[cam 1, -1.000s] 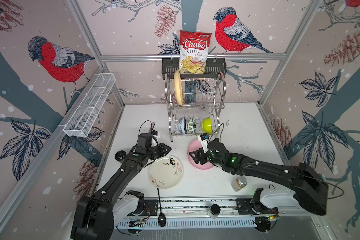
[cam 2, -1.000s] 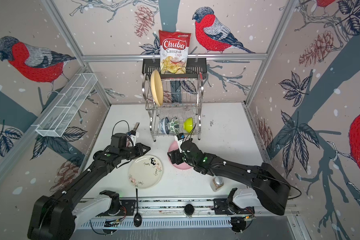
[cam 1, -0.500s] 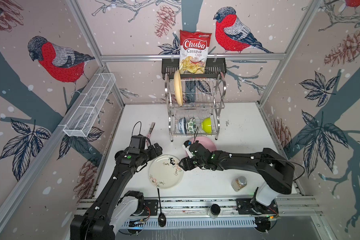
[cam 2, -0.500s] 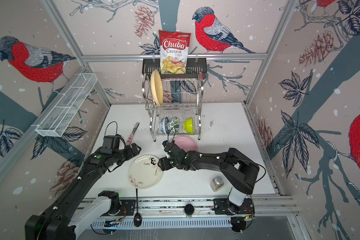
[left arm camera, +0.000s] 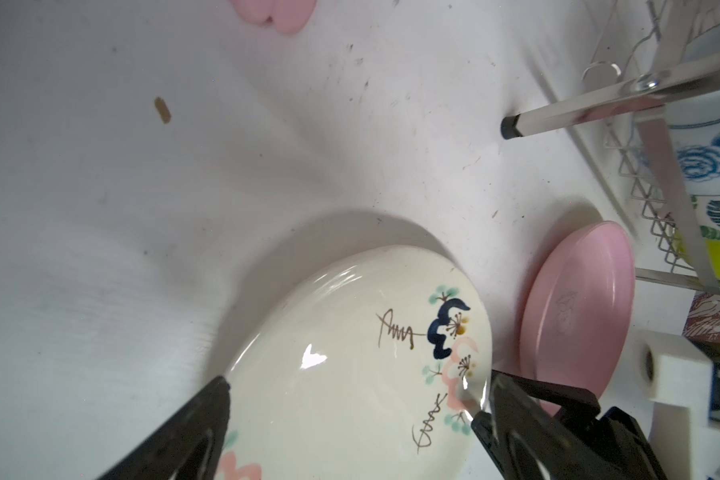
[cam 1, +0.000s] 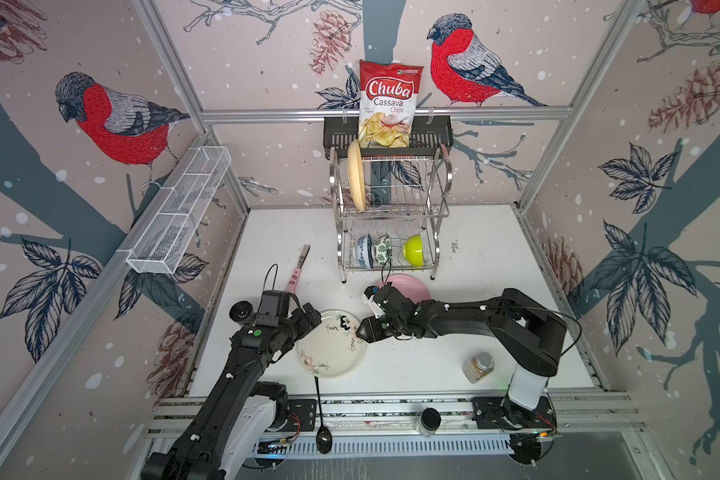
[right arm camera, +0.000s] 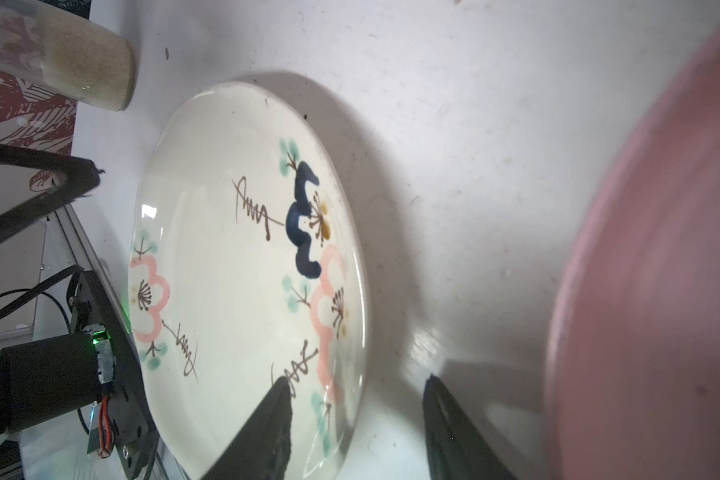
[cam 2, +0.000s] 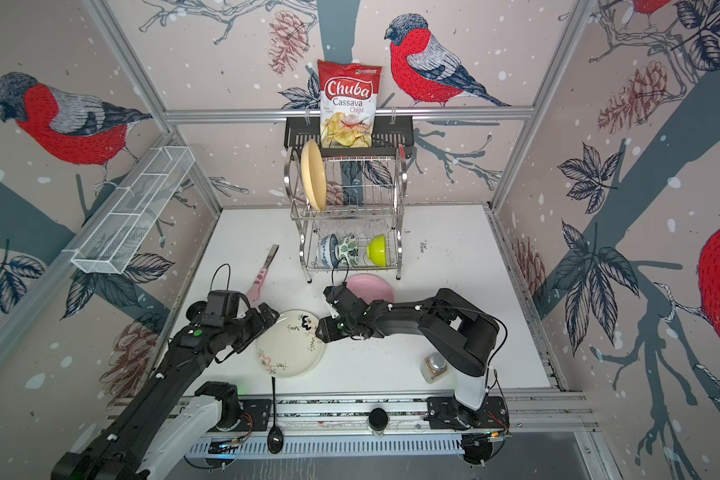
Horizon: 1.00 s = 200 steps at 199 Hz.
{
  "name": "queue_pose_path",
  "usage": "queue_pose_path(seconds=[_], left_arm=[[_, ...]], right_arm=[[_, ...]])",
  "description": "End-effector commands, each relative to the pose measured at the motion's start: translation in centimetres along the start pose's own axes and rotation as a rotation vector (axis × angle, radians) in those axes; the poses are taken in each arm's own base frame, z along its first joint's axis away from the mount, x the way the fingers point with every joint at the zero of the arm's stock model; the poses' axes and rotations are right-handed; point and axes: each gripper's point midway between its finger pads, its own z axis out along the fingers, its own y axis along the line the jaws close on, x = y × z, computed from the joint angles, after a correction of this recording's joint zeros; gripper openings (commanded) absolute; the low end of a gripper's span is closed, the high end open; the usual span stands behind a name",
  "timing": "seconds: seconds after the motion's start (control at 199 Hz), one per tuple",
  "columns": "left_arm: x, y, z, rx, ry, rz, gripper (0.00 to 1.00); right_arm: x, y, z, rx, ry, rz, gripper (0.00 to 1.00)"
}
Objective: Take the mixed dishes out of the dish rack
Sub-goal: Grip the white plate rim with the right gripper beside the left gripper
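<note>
The cream plate with doodles lies flat on the white table. My left gripper stands wide open at the plate's left rim, gripping nothing. My right gripper is open and straddles the right rim: one finger over the plate, the other over the table. The pink plate lies just behind my right wrist. In the dish rack, the yellow plate stands on the upper tier. The blue-white bowl, green-leaf bowl and lime bowl sit below.
A spice jar stands front right; a black-lidded jar and a black spoon are at the front rail. A pink-handled utensil lies left of the rack. A chips bag sits on the black shelf; a white mesh basket hangs left.
My right gripper left the pink plate and swung left to the cream plate's right rim, its jaws narrowing. My left gripper opened wide and drew back to the plate's left rim.
</note>
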Motion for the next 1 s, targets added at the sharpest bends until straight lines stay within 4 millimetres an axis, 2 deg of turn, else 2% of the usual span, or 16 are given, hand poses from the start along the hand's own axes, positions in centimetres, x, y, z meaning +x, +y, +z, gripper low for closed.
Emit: queue_pose_path(seconds=[0.0,0.14,0.331,0.491,0.712,0.757,0.998], left_arm=[[0.7,0.4,0.6,0.011,0.016,-0.047,0.96],[1.8,0.8,1.4,0.037,0.043,-0.067,0.87],[2.1,0.8,1.4,0.016,0.042,-0.047,0.86],[2.7,0.8,1.8,0.021,0.052,-0.048,0.86],[2.7,0.4,1.8,0.048,0.05,-0.052,0.88],[2.5,0.1,1.6,0.055,0.048,-0.052,0.88],[0.8,-1.6,-0.3,0.078,-0.01,-0.02,0.9]], right_arm=[[-0.5,0.5,0.2,-0.04,-0.013,0.023,0.49],[-0.7,0.5,0.5,-0.057,-0.016,0.04,0.43],[-0.8,0.5,0.9,-0.069,-0.023,0.05,0.34],[-1.2,0.5,0.9,-0.075,-0.041,0.058,0.17],[-1.8,0.5,0.3,-0.082,-0.061,0.071,0.05],[-2.0,0.6,0.2,-0.084,-0.066,0.069,0.0],[-3.1,1.4,-0.6,-0.101,-0.097,0.062,0.0]])
